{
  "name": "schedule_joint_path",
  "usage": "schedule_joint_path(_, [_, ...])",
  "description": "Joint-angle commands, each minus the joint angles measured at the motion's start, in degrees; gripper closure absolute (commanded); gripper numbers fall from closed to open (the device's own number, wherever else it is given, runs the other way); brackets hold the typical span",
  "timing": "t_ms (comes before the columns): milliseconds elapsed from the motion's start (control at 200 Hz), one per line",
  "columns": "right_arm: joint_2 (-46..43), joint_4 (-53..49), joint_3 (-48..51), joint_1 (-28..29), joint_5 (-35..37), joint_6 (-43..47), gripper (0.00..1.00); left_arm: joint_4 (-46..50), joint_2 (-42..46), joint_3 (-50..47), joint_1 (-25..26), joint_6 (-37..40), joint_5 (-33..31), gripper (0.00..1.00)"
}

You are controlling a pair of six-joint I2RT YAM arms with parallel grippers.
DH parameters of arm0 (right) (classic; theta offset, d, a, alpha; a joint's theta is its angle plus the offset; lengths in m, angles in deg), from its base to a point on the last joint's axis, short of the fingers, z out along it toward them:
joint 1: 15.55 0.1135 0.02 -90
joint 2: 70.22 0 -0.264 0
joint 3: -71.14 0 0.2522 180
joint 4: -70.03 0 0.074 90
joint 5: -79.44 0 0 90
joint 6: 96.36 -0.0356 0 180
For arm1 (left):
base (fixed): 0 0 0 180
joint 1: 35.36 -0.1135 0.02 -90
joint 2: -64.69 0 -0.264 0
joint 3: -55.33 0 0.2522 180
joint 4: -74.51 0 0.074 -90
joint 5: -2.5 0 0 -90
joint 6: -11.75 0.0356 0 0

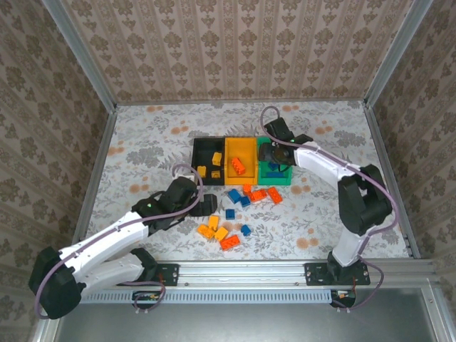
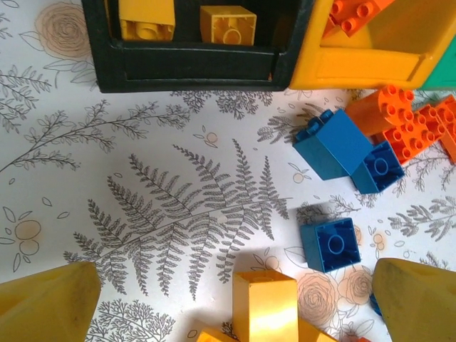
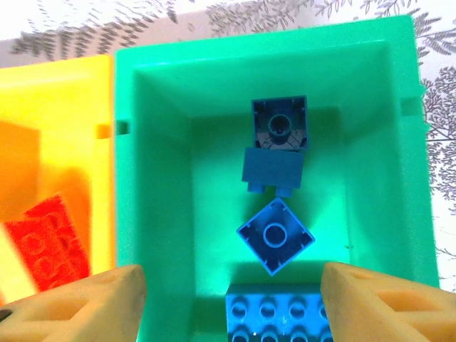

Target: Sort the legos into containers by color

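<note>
1. Left hand [image 1: 205, 206] is spread open and empty above the floral-printed surface [image 1: 142, 142], beside loose glossy studded legos [image 1: 258, 194].
2. Joined rectangular plastic containers [image 1: 195, 153]: black, yellow-orange, green.
3. Right hand [image 1: 274, 162] hangs open over the green bin [image 3: 164, 142], with blue bricks [image 3: 274, 235] inside.

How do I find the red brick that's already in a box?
On the flowery table, look for three joined boxes in a row and pick the yellow middle box. The red brick lies inside it. The black box holds yellow bricks, and the green box holds blue bricks.
</note>
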Motion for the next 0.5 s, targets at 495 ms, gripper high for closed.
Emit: schedule_joint_path(495, [-25.5,2.0,17.6,5.2,-1.0,-3.3,0.30,9.4,-28.8,12.6,11.1,5.9,-4.7,0.32])
